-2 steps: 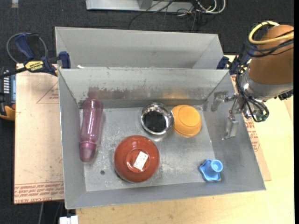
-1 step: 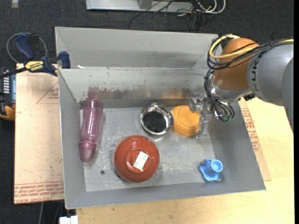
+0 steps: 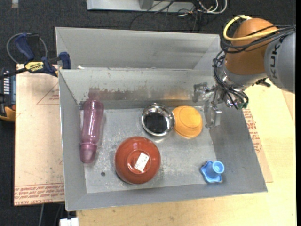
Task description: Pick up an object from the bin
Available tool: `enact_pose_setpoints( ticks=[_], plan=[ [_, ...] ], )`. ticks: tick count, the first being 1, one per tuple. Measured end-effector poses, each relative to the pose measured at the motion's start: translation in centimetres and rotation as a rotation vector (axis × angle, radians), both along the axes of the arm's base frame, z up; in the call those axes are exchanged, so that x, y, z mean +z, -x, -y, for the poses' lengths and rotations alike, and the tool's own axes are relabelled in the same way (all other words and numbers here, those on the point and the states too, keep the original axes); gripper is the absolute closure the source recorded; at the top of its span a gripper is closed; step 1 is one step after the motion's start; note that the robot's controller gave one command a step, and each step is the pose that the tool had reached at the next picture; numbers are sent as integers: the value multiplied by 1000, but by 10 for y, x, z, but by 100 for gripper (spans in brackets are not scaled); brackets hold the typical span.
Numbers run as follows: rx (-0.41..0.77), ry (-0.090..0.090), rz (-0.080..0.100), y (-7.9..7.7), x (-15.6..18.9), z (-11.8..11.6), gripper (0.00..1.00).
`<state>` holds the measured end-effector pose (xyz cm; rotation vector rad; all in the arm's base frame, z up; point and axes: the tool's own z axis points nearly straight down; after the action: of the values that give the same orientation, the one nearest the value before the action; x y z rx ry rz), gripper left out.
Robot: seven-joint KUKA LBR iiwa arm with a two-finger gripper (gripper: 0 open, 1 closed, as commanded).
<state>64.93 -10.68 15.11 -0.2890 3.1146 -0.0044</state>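
You see the end effector (image 3: 210,108) low at the right side of the bin (image 3: 141,51), near the back wall, hanging from the orange-covered wrist. You cannot tell whether it is released or clenched.

- Nearest thing: an orange bowl (image 3: 188,121), mouth down, just beside the end effector on its view-left side. You cannot tell whether the two touch.
- Beyond the orange bowl, touching it or very nearly: a steel cup (image 3: 157,120), upright, dark inside.
- Further view-left and toward the front: a red bowl (image 3: 138,160), mouth down, with a white sticker on its base.
- Well apart, at the far view-left: a pink tumbler (image 3: 91,130) lying on its side.
- In front of the end effector, near the front right corner: a small blue cap (image 3: 212,171).
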Motion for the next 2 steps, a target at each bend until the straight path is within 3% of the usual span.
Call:
enact_pose_setpoints(
  ticks=[1,2],
  plan=[
    [-22,-2,-8,-2,-41,-24,0],
    [59,6,15,-7,-72,-31,0]
  ],
)
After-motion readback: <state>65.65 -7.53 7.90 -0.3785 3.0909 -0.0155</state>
